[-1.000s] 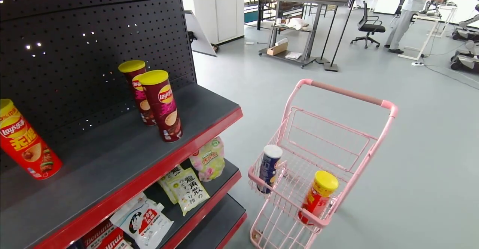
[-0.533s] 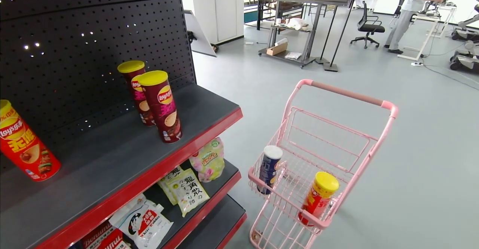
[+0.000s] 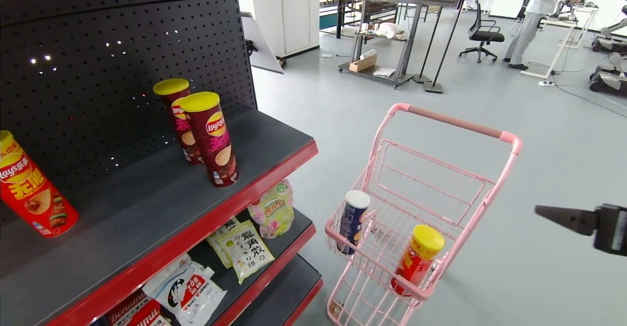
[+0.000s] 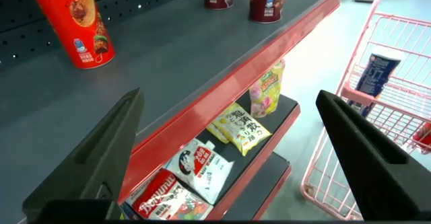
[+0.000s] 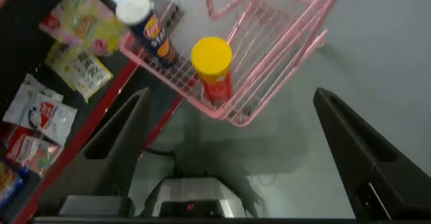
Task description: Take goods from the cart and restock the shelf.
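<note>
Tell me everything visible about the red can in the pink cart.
The red can is a tall cylinder, cardboard-like by its look, with a printed red wrap and a bright yellow lid shut on top. It stands in the pink cart, at the basket's end away from the handle, on the robot's right side, seemingly resting against the wire wall. Its base is partly hidden behind the wires. The blue can stands apart from it. Nothing grips it.
</note>
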